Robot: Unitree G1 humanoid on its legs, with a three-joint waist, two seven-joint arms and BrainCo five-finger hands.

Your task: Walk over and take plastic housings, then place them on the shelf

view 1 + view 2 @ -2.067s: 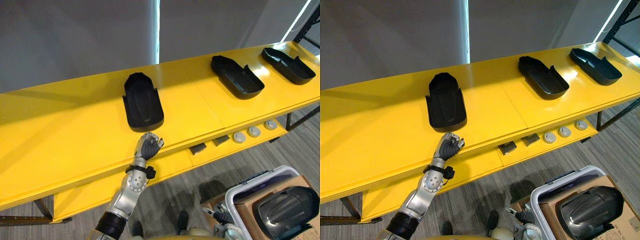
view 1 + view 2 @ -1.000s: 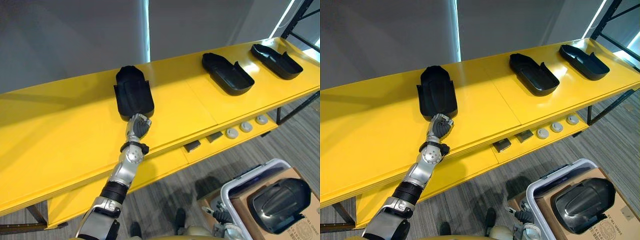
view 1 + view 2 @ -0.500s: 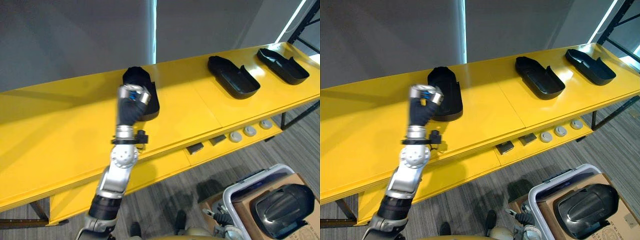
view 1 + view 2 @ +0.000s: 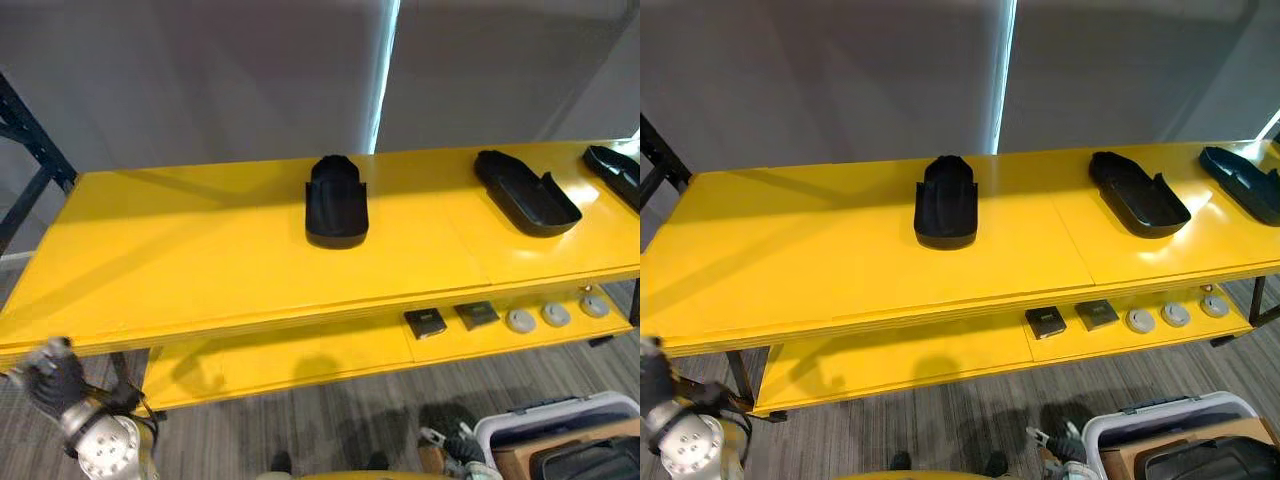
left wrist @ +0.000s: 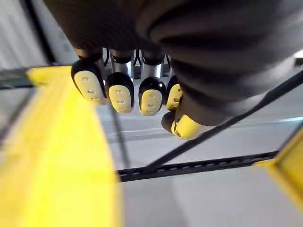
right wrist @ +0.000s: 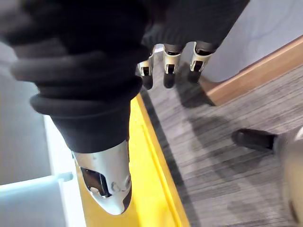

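Centre frame, on the yellow shelf (image 4: 200,260), sat a black plastic housing (image 4: 336,203), with two more housings (image 4: 527,192) further right. Lower left, the left hand (image 4: 52,374) was curled on nothing; the right hand (image 6: 166,66) hung slack-fingered and empty. The shell looked stiff, light, probably slick. Best pinched by a side wall.

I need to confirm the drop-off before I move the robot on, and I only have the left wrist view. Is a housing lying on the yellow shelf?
Observer: Yes. A black housing lies on the top board of the yellow shelf, near its middle.
Operator: Is the left hand close to it?
Observer: No. The left hand is low in front of the shelf's left end, well apart from that housing.
Operator: Anything else on that board?
Observer: Two more: a second housing to the right of the first, and a third housing further right, at the edge of the head views.
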